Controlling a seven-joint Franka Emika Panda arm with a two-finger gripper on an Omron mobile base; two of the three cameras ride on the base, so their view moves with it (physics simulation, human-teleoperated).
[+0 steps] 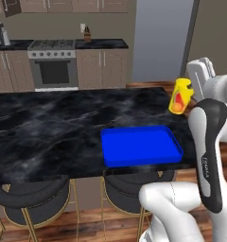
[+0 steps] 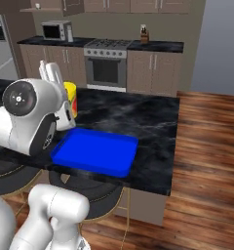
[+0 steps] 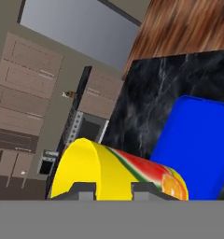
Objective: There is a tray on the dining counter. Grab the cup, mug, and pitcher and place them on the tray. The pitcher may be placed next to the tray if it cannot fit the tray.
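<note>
step: carrying cup [image 1: 180,96] to tray [image 1: 141,145]
gripper [image 3: 113,188]: pinching the cup at its rim
cup: held tilted in the air, above counter [image 1: 49,127], high up, toward robot's side of tray
next: move over tray, lower upright, release

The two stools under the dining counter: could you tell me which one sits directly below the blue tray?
The right stool, tucked under the tray; the left stool sits under bare marble.

The tray [image 1: 141,146] lies on the dining counter [image 1: 49,123]; the cup [image 1: 180,96] hangs high at its near side.
</note>
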